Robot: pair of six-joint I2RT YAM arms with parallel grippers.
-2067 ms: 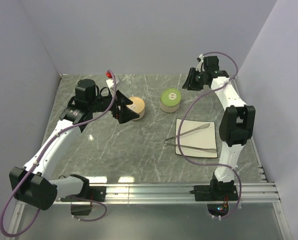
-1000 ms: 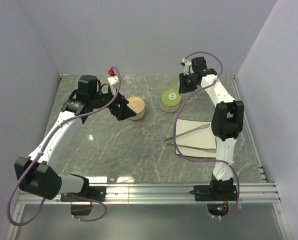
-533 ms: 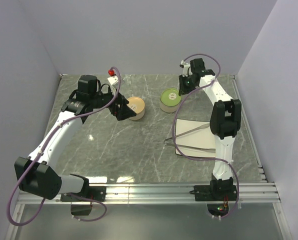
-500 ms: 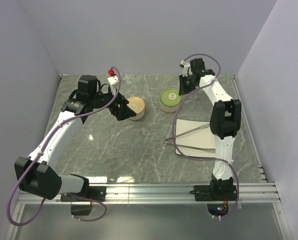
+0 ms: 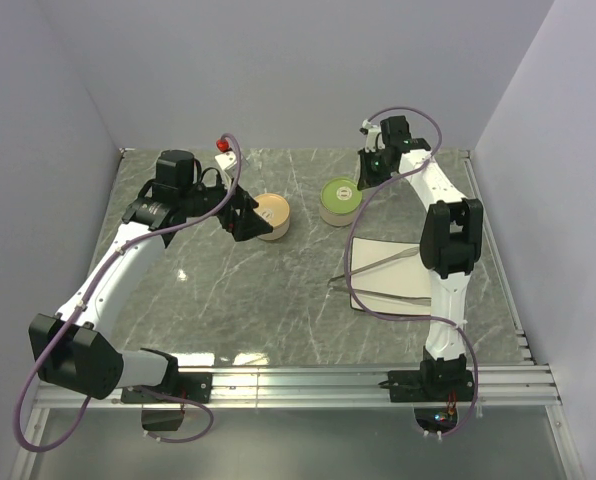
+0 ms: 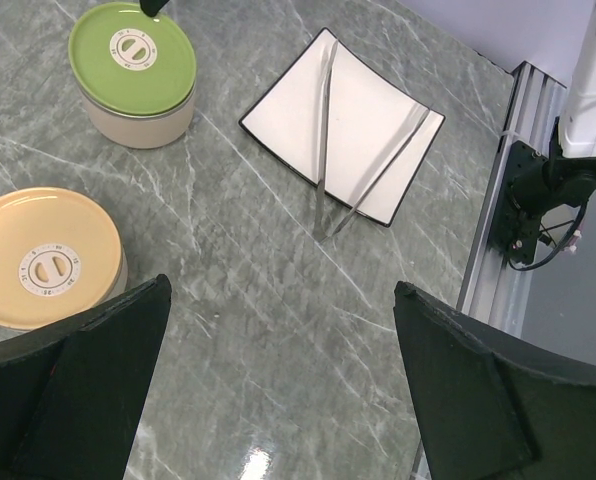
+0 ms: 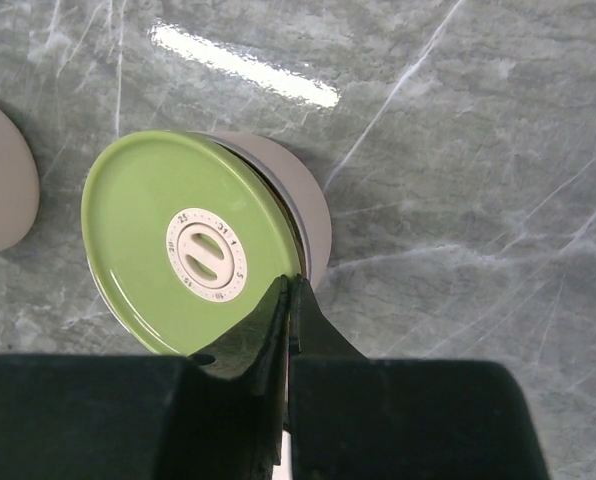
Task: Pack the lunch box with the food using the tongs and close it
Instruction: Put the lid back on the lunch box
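Two round lidded tins stand at the back of the table: a green-lidded lunch box (image 5: 341,199) (image 6: 133,60) (image 7: 193,255) and a yellow-lidded one (image 5: 271,215) (image 6: 43,258). The silver tongs (image 5: 383,278) (image 6: 324,140) lie in a V across a white square plate (image 5: 378,248) (image 6: 288,110). My right gripper (image 5: 363,180) (image 7: 290,285) is shut, its tips meeting right over the green lid's right rim. My left gripper (image 5: 246,222) (image 6: 280,290) hangs wide open beside the yellow tin, holding nothing. No food is in view.
The grey marble table ends at a metal rail (image 5: 378,380) (image 6: 488,230) along the near edge, where both arm bases are bolted. Plain walls close in the back and both sides. A small red fitting (image 5: 219,145) sits on top of the left arm's wrist.
The right arm swung left and down to the green lid, and its jaws closed there. The left arm shifted slightly toward the yellow tin, then held still.
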